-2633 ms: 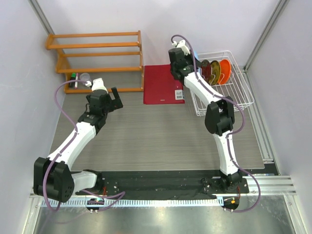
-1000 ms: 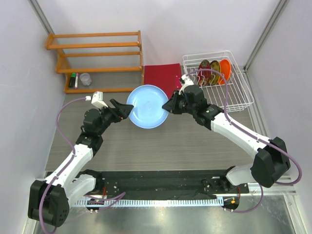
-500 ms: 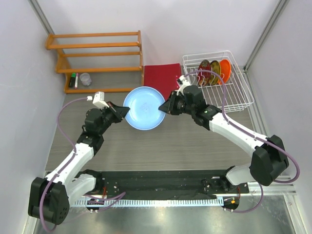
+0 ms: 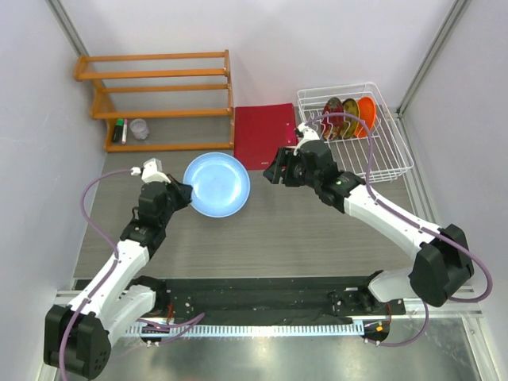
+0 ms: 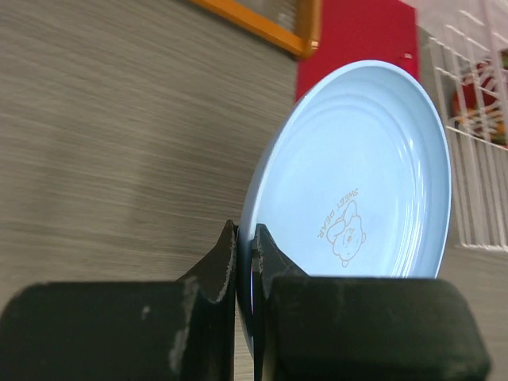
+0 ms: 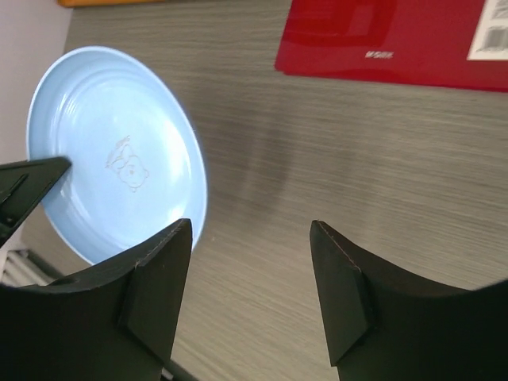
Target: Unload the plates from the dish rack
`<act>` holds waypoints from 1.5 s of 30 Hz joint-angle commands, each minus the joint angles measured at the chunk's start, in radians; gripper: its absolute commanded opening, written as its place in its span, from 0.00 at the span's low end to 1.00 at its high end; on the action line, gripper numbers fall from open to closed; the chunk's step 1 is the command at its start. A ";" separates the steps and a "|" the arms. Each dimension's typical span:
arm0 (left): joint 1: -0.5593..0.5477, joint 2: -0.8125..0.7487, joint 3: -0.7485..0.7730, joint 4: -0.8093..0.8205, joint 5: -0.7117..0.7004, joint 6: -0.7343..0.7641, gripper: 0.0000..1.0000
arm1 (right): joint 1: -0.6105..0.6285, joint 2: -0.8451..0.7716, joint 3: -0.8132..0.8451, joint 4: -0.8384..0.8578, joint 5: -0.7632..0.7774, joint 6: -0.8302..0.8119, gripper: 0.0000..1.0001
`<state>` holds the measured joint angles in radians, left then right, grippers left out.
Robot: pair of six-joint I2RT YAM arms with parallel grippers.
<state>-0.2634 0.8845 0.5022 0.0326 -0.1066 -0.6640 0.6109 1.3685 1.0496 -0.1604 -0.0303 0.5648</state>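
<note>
Clamped by the left gripper point(image 4: 181, 193) at the 9 o'clock edge: the light blue plate point(image 4: 216, 184), its rim pinched between black jaws drawn almost together, nothing but that thin edge between them. Round, smooth and glossy, with shallow concentric rings stepping down to a flat centre. Held tilted over the grey wood-grain table point(image 4: 262, 230); contact with the surface impossible to judge.

Spread wide and holding nothing: the right gripper point(image 4: 274, 171), at 3 o'clock of the plate and apart from it, its blunt matt black fingers point(image 6: 159, 278) framing bare table in the right wrist view.

Standing on edge in the white wire dish rack point(image 4: 349, 87), at 2 o'clock of the table: the red floral plate point(image 4: 334, 113), the yellow dark-rimmed plate point(image 4: 350, 115) and the plain orange plate point(image 4: 366, 113), side by side between the prongs.

Lying flat between plate and rack, at about 1 o'clock of the plate: a red folder point(image 4: 262, 135), rectangular, with a white barcode label at one corner. At 11 o'clock, an orange wooden shelf point(image 4: 155, 77) of slim rails.

Printed faintly in the plate's centre in the left wrist view point(image 5: 357, 198): "SWEET BEAR", arched over a small outlined bear face. Small white lettering on the folder point(image 6: 381, 36) too tiny to read.
</note>
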 commanded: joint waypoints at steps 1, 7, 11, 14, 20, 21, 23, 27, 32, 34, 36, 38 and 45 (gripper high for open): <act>-0.002 -0.016 0.016 -0.092 -0.189 0.007 0.00 | -0.016 -0.049 0.010 -0.036 0.119 -0.059 0.68; -0.002 -0.005 -0.027 -0.186 -0.396 -0.043 0.00 | -0.031 -0.052 0.030 -0.079 0.199 -0.100 0.68; -0.002 0.034 -0.031 -0.207 -0.447 -0.051 0.00 | -0.037 -0.045 0.046 -0.102 0.253 -0.132 0.69; -0.002 0.073 -0.018 -0.227 -0.481 -0.058 0.00 | -0.045 -0.034 0.052 -0.113 0.276 -0.147 0.69; -0.002 0.146 0.028 -0.270 -0.507 -0.062 0.02 | -0.057 -0.020 0.047 -0.128 0.331 -0.169 0.70; -0.002 0.165 0.035 -0.276 -0.507 -0.063 0.10 | -0.059 -0.020 0.049 -0.131 0.343 -0.172 0.70; -0.002 0.175 0.050 -0.295 -0.507 -0.063 0.27 | -0.065 -0.020 0.049 -0.139 0.375 -0.183 0.75; -0.002 0.186 0.053 -0.301 -0.505 -0.066 0.53 | -0.085 -0.022 0.047 -0.149 0.411 -0.206 0.80; -0.002 0.182 0.062 -0.306 -0.498 -0.065 0.57 | -0.131 -0.020 0.052 -0.153 0.408 -0.218 0.81; -0.002 0.173 0.068 -0.309 -0.479 -0.060 0.59 | -0.146 -0.019 0.053 -0.154 0.420 -0.223 0.81; -0.002 0.154 0.078 -0.309 -0.458 -0.045 0.66 | -0.177 -0.017 0.062 -0.151 0.418 -0.224 0.87; -0.002 0.137 0.099 -0.310 -0.418 -0.028 0.71 | -0.198 -0.009 0.088 -0.156 0.449 -0.224 0.90; -0.002 0.107 0.163 -0.267 -0.245 0.026 0.89 | -0.238 0.069 0.199 -0.162 0.510 -0.298 1.00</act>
<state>-0.2634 1.0206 0.6106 -0.2878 -0.4656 -0.6846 0.3866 1.3952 1.1542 -0.3386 0.4232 0.3229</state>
